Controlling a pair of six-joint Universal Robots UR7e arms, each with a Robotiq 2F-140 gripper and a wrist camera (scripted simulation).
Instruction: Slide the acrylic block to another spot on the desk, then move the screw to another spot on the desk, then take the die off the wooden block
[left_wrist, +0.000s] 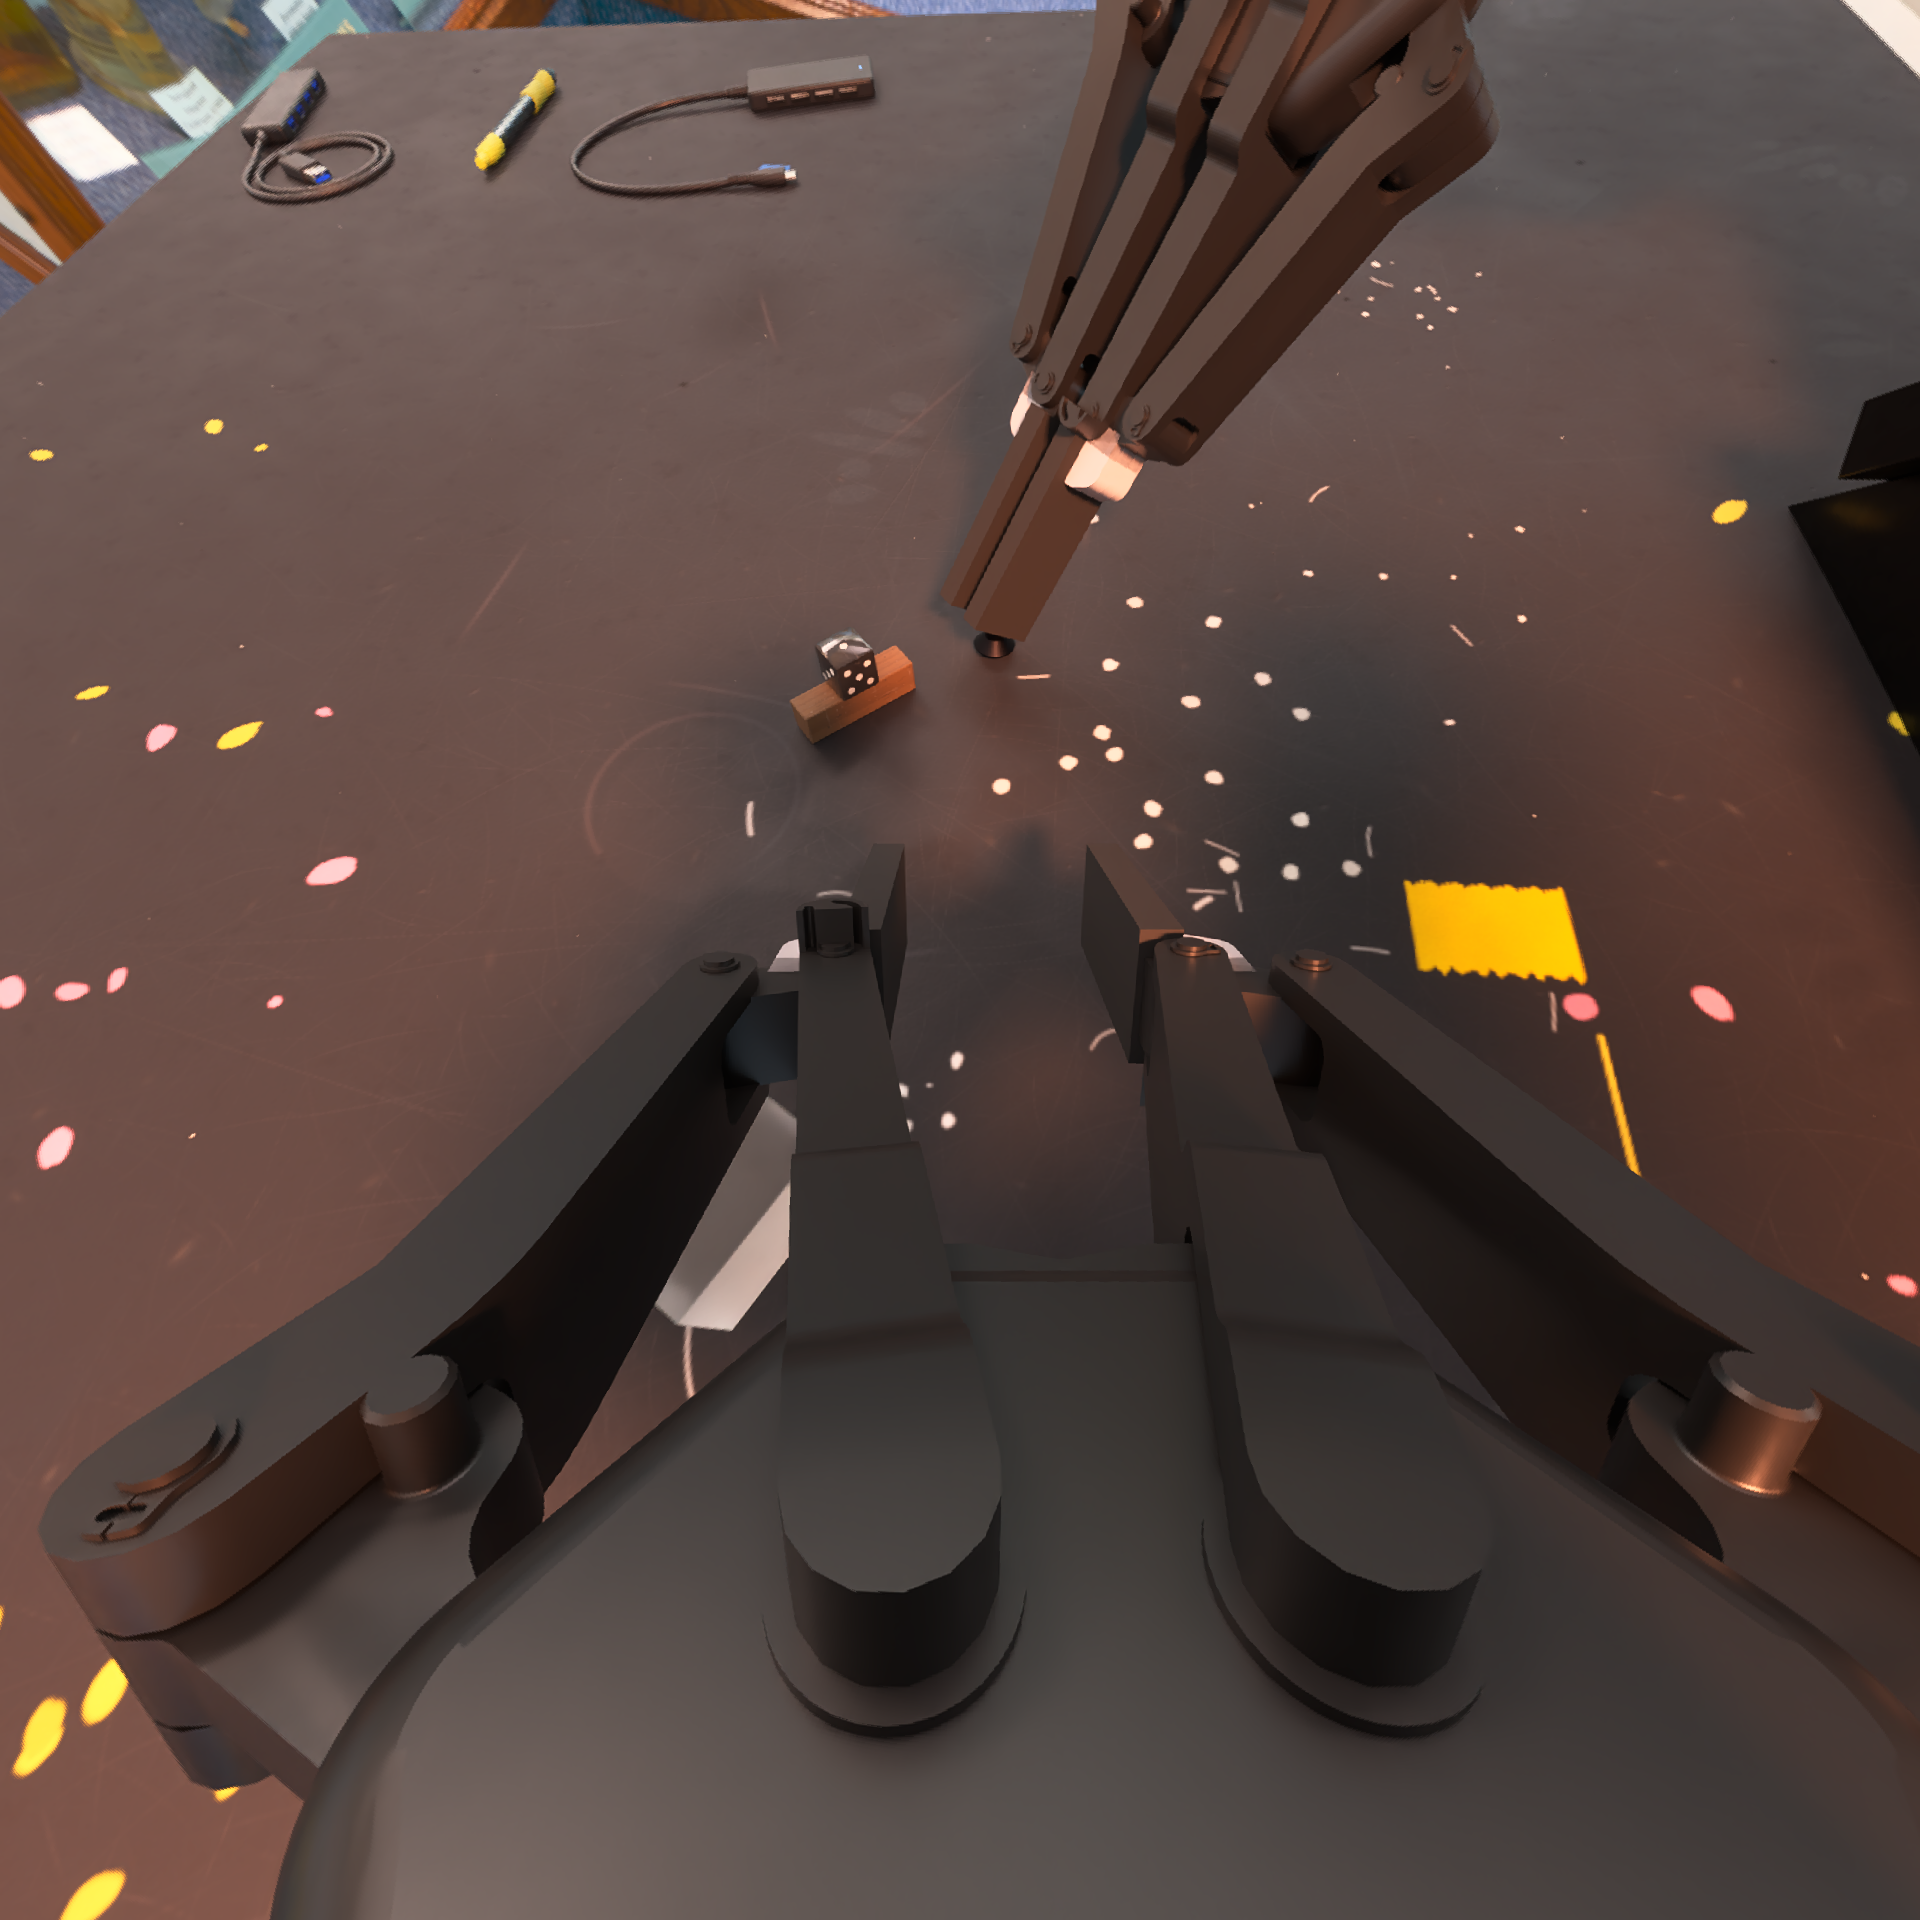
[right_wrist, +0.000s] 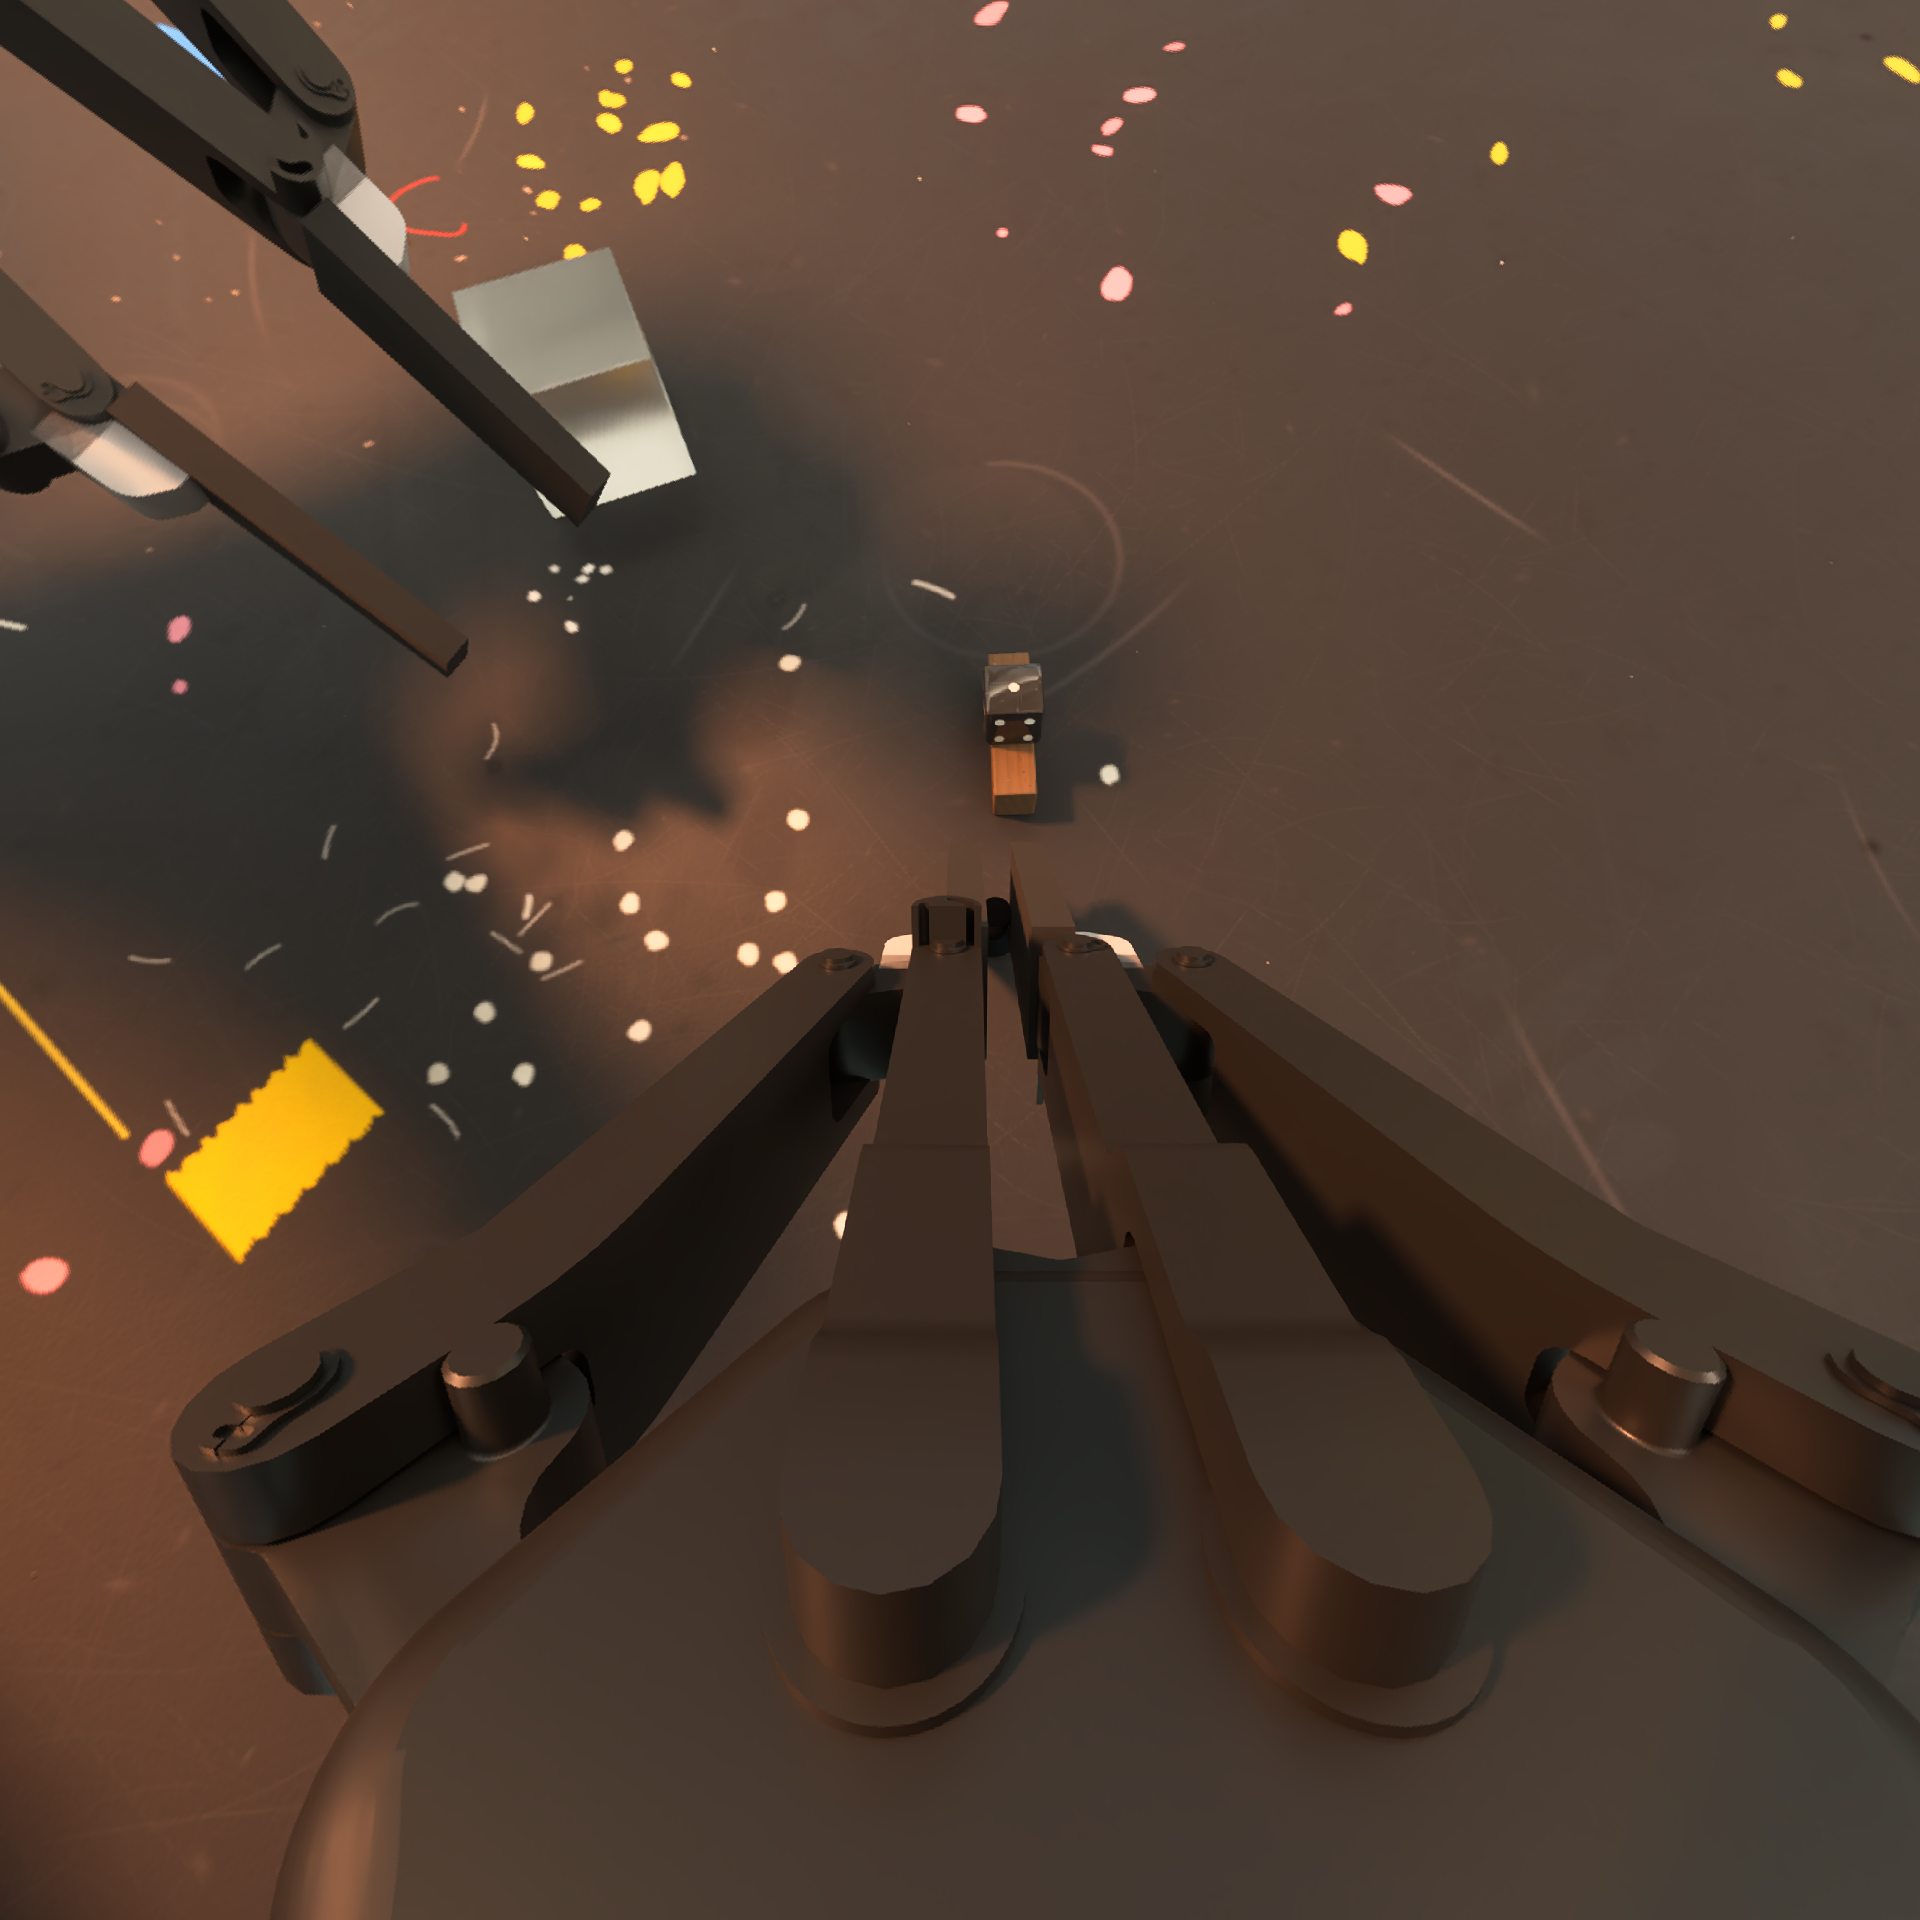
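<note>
A black die (left_wrist: 847, 663) sits on a small wooden block (left_wrist: 831, 717) at mid-desk; both also show in the right wrist view, the die (right_wrist: 1013, 698) on the block (right_wrist: 1015, 781). My right gripper (right_wrist: 1000, 868) is shut on the dark screw (right_wrist: 997, 920). In the left wrist view this gripper (left_wrist: 992, 618) stands just right of the wooden block, with the screw (left_wrist: 994, 646) sticking out below its tips. My left gripper (left_wrist: 995, 894) is open and empty. The clear acrylic block (right_wrist: 571, 353) lies on the desk, partly behind my left gripper's fingers (right_wrist: 457, 416), and shows under its left linkage (left_wrist: 727, 1257).
Two USB hubs with cables (left_wrist: 810, 81) (left_wrist: 286, 114) and a yellow marker (left_wrist: 514, 120) lie along the far edge. A black box (left_wrist: 1870, 499) stands at the right edge. A yellow patch (left_wrist: 1491, 930) and paint specks mark the dark desk (left_wrist: 416, 582).
</note>
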